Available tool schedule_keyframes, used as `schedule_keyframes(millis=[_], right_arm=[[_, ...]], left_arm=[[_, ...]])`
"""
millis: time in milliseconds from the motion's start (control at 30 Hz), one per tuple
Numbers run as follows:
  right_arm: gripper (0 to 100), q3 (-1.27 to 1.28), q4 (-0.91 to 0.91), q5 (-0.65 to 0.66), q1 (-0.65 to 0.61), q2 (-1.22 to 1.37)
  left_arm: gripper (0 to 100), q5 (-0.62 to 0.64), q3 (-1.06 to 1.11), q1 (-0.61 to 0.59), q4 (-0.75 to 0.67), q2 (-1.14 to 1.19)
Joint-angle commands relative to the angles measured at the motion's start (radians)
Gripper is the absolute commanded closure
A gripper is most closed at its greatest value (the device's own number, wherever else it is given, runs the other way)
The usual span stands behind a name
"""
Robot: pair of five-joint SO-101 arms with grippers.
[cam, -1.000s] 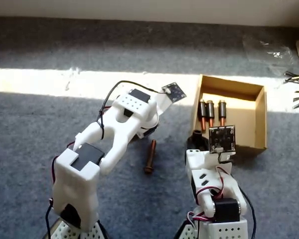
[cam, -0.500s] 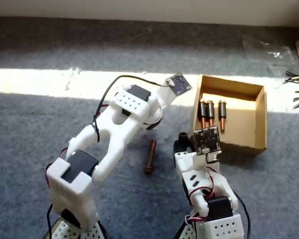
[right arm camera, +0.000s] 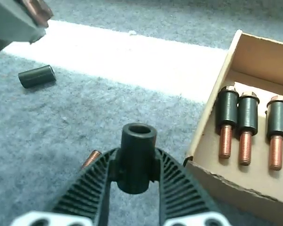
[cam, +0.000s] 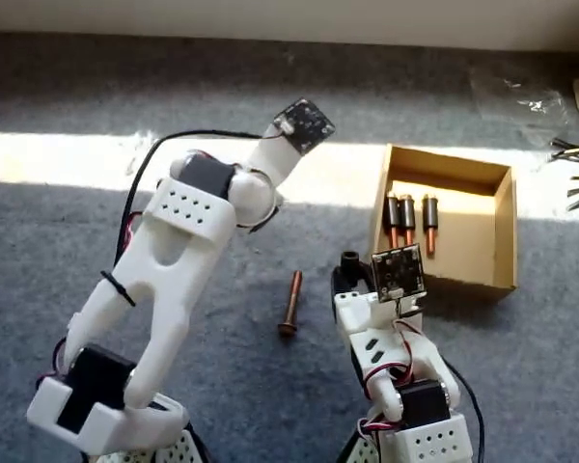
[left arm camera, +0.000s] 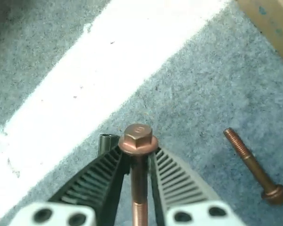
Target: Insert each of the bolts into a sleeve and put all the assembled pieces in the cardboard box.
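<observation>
We see the left end effector closed on a copper-coloured hex-head bolt, its ribbed black fingers pinching the shank just below the head, above the grey carpet-covered bench and near a sunlit strip. The right end effector is clamped around a black cylindrical sleeve, whose open bore is turned toward the wrist camera, just beside the open cardboard box. In that box three assembled pieces lie side by side, each a black sleeve on a copper bolt. A second copper bolt lies loose on the bench between the two arms, and a second black sleeve lies on its side farther off, at the edge of the sunlit strip
</observation>
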Motion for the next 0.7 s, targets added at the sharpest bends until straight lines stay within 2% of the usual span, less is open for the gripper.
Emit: schedule_keyframes(millis=[0, 167, 433, 667], right_arm=[[99.5, 0.015, -0.088, -0.002, -0.028, -0.010], [99.5, 0.104, -0.165, 0.000, -0.111, -0.010], [99.5, 0.113, -0.286, 0.000, -0.232, -0.010], [99.5, 0.114, -0.369, -0.002, -0.288, -0.010]], left_arm=[[99, 0.006, 0.097, -0.005, -0.066, -0.197], [99, 0.005, 0.254, -0.007, -0.160, -0.377], [99, 0.008, 0.357, -0.015, -0.166, -0.625], [99, 0.008, 0.421, -0.099, -0.167, -0.863]])
